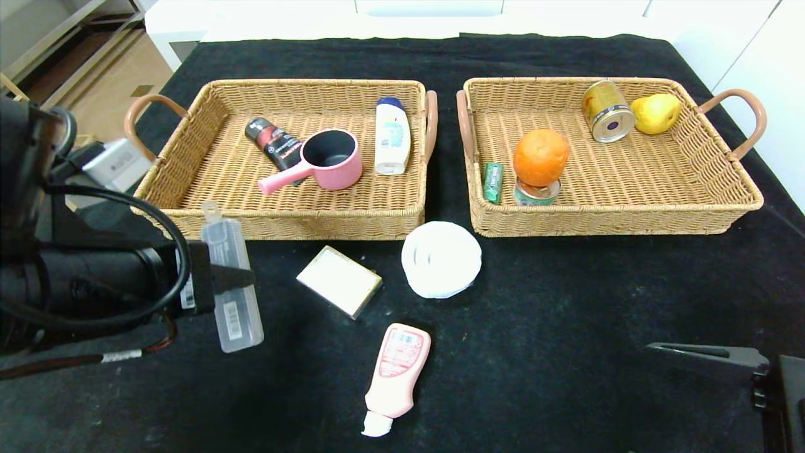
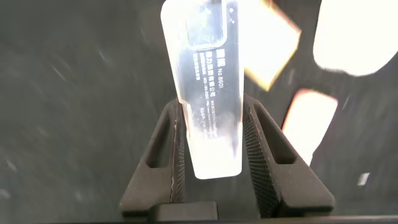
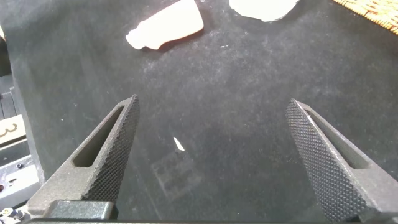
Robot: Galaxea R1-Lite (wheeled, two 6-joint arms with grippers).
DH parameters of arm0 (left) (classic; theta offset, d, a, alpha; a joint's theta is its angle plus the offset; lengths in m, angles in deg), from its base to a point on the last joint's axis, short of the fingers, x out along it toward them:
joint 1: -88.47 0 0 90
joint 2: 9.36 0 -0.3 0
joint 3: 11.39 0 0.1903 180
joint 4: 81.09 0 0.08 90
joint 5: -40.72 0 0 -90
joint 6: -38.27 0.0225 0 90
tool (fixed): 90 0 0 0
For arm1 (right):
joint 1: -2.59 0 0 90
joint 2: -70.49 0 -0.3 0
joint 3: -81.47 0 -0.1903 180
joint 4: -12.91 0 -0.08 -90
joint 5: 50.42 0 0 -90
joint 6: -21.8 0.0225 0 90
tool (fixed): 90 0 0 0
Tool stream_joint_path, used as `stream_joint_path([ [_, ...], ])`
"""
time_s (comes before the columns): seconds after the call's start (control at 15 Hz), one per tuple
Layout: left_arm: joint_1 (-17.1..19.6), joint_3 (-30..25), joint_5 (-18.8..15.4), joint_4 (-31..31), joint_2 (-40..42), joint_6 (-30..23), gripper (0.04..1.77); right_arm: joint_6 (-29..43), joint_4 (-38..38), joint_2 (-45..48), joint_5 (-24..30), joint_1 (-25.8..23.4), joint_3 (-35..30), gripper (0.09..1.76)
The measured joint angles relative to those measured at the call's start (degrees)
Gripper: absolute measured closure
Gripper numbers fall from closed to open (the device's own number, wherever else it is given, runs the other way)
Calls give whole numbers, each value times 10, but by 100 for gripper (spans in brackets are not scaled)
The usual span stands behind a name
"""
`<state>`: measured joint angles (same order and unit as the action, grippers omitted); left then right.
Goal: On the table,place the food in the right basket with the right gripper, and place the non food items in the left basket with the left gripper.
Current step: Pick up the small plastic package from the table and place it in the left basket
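Note:
My left gripper (image 1: 236, 277) is shut on the translucent oblong case (image 1: 229, 283) at the table's (image 1: 566, 302) front left, before the left basket (image 1: 188, 189). In the left wrist view the case (image 2: 208, 93) stands between the fingers (image 2: 258, 149). The white tub (image 1: 441, 258), beige box (image 1: 339, 280) and pink bottle (image 1: 397, 371) lie on the cloth. The orange (image 1: 541, 156) sits on the tin (image 1: 536, 192) beside the gum pack (image 1: 493, 182) in the right basket (image 1: 723, 201). My right gripper (image 1: 692, 355) is open and empty over bare cloth at the front right (image 3: 211, 118).
The left basket holds a pink saucepan (image 1: 330, 160), a white bottle (image 1: 392, 135) and a black tube (image 1: 275, 143). The right basket also holds a gold can (image 1: 607, 111) and a yellow pear (image 1: 656, 113). The table's left edge drops to the floor.

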<state>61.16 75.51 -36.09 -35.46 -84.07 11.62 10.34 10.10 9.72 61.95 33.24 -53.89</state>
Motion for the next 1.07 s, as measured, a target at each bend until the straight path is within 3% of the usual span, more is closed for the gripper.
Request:
stream_joint_path([
  [0.13, 29, 26, -1, -28, -8, 4, 115, 0, 0, 0, 0, 0, 0, 14],
  [0.53, 132, 52, -3, -191, -48, 40, 115, -8, 0, 0, 0, 0, -3, 14],
  [0.87, 174, 72, -4, -285, -95, 45, 115, -8, 0, -2, 0, -1, -2, 14],
  [1.07, 182, 94, -3, -302, -123, 67, 115, -8, 1, -3, 0, -1, -2, 14],
])
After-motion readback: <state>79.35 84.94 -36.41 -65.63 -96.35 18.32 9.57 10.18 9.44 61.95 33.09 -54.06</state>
